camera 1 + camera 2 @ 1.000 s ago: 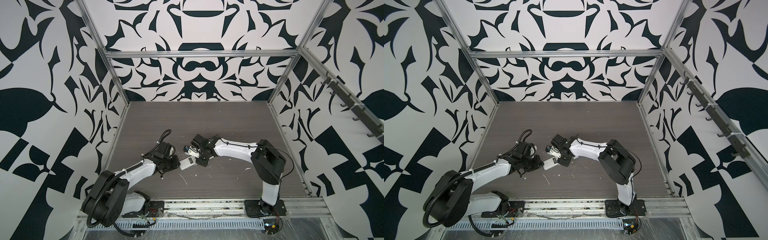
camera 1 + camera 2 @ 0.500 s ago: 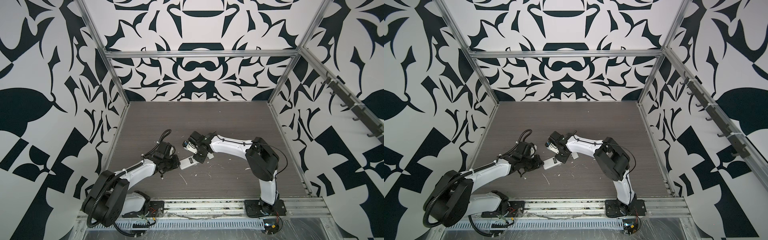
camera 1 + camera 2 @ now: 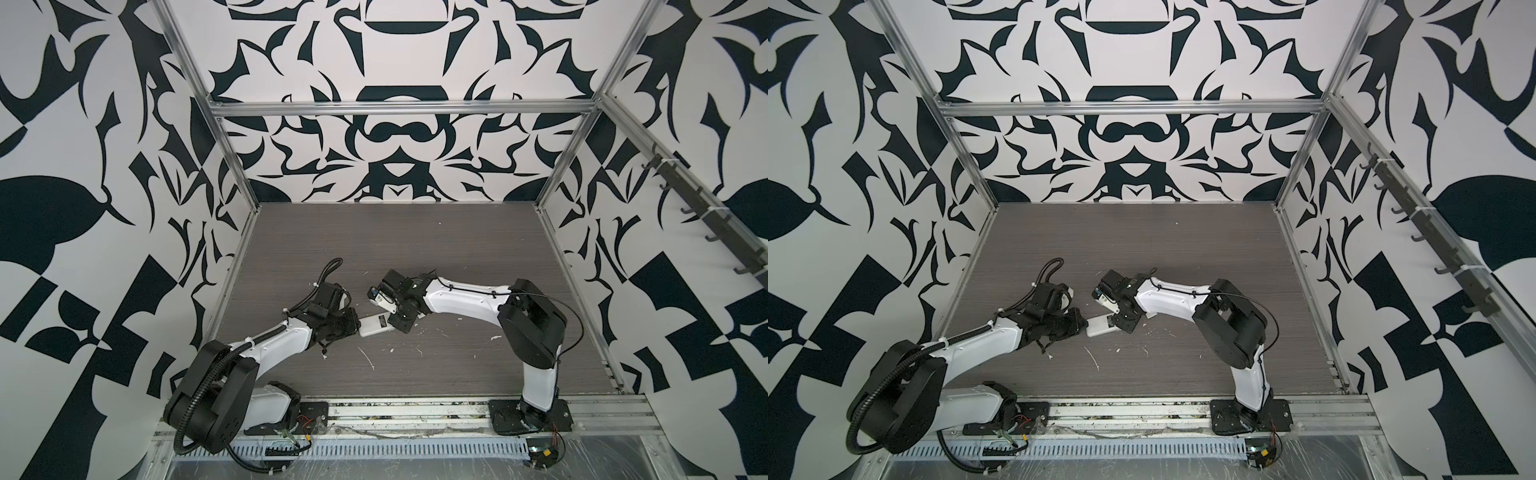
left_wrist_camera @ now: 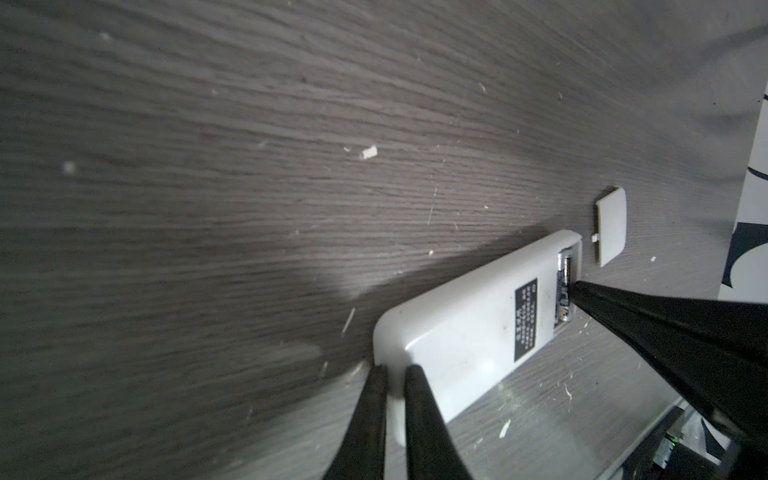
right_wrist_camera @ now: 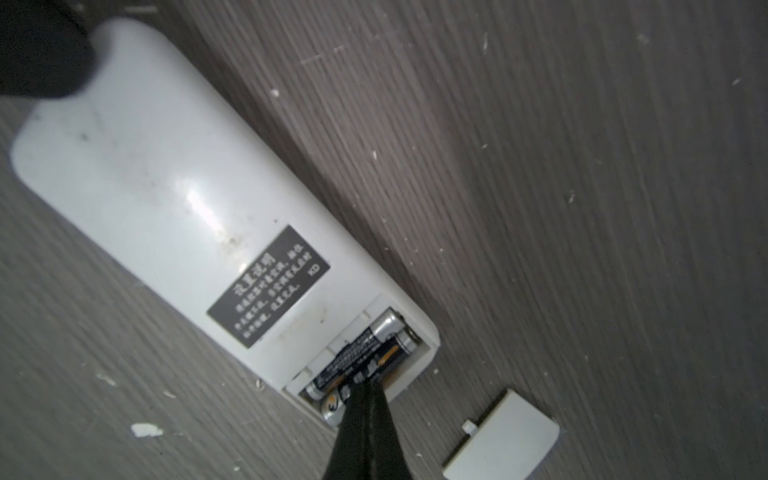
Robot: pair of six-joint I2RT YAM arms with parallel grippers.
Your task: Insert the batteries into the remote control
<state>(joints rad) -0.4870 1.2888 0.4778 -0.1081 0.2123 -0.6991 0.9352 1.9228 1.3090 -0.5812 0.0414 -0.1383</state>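
Bright and evenly lit in both top views, softly from above, with only faint shadows on the tabletop [image 3: 415, 249]. Bowed at the margins by a wide lens, frame bars [image 3: 399, 109] curving. Dimmer and greyer through both wrist cameras. Through the left wrist camera: broad soft shadow beside the remote control [image 4: 457, 332], wood grain smeared and out of focus away from it. Through the right wrist camera: white glare patch on the remote's back, crisp label [image 5: 270, 286], small glints on the batteries [image 5: 359, 347], right hand [image 5: 365, 384] near-black and blurred.
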